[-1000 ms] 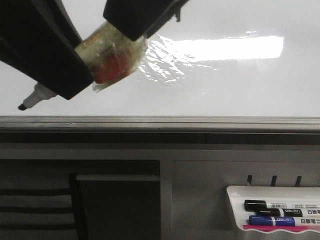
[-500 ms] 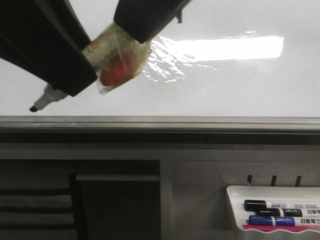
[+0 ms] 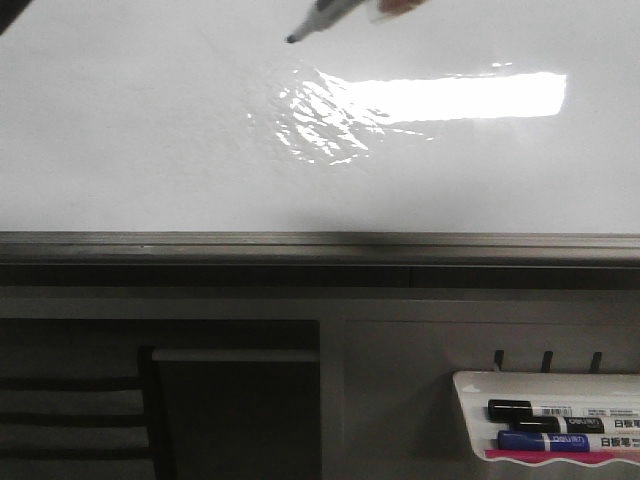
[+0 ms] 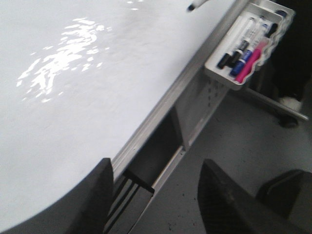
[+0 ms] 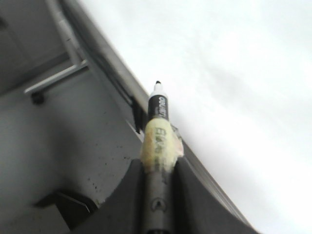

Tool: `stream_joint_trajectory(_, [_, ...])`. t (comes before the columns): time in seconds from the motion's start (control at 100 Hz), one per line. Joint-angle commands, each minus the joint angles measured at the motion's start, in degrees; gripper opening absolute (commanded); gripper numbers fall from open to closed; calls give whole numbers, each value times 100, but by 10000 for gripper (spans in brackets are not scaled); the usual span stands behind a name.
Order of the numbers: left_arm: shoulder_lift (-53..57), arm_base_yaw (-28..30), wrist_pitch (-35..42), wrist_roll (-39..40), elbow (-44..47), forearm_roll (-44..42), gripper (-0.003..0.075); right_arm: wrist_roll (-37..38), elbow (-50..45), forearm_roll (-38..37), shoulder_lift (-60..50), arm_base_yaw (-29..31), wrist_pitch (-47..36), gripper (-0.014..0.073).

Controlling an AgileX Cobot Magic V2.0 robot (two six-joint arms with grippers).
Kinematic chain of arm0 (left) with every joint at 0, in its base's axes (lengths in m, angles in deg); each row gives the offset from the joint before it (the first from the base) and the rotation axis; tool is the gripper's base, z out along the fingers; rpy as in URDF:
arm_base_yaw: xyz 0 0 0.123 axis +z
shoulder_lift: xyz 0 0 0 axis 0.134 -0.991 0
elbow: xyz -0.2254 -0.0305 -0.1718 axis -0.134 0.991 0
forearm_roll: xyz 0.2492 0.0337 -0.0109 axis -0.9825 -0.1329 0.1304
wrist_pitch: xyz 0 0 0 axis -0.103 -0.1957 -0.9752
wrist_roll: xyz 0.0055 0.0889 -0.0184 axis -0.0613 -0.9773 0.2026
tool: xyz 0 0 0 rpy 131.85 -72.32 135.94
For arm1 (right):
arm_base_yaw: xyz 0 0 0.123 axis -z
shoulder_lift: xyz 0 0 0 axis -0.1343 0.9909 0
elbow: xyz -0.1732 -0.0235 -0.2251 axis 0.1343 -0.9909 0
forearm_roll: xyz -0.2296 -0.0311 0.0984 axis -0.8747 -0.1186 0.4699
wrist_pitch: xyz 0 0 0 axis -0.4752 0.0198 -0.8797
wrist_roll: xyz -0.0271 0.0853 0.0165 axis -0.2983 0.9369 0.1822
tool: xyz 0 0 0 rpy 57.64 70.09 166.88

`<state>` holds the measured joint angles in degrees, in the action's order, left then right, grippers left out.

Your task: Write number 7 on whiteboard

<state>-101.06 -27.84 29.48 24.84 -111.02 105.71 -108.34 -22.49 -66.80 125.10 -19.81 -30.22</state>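
Note:
The whiteboard (image 3: 150,150) fills the upper half of the front view, glossy white with a bright glare patch, and no number 7 shows on it. My right gripper (image 5: 158,183) is shut on a black marker (image 5: 158,108) wrapped in yellowish tape. Only the marker's tip end (image 3: 312,22) shows at the top of the front view, just over the board; contact cannot be told. The gripper itself is almost wholly out of that frame. My left gripper (image 4: 156,195) is open and empty, beside the board's near edge. The board also shows in the left wrist view (image 4: 73,97) and the right wrist view (image 5: 234,68).
A grey metal rail (image 3: 320,245) edges the board's near side. A small white tray (image 3: 468,415) hangs below at the right with a black marker (image 3: 540,411) and a blue marker (image 3: 545,441); the tray also shows in the left wrist view (image 4: 222,75).
My right gripper with the marker has moved up and to the right, leaving most of the front view. The marker tip went from near the rail at left to the top middle.

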Motion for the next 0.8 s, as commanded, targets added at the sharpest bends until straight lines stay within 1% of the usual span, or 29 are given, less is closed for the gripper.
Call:
stream_joint_trajectory(0.0, [446,386,588,101,180,454,365,356,-237,31,-297,217,-736,-59])
stream_joint_trajectory(0.08, [745,674,912,101,556,823,365,499,-659,31,-409,262,-1179,-59])
stream_joint_trajectory(0.15, [929,807,1126,101,810,1039,365,675,-940,31,-415,333,-1452,-59])
stream_joint_trajectory(0.27, [1035,850,1227,101,1002,1094,365,721,-1291,41,-365,472,-1908,-60])
stream_joint_trajectory(0.4, [1035,850,1291,101,1000,1107,365,676,-1371,30,-316,498,-2452,-60])
stream_joint_trajectory(0.79, [1035,850,1301,101,1000,1204,365,676,-1371,4,284,498,-2737,-60])
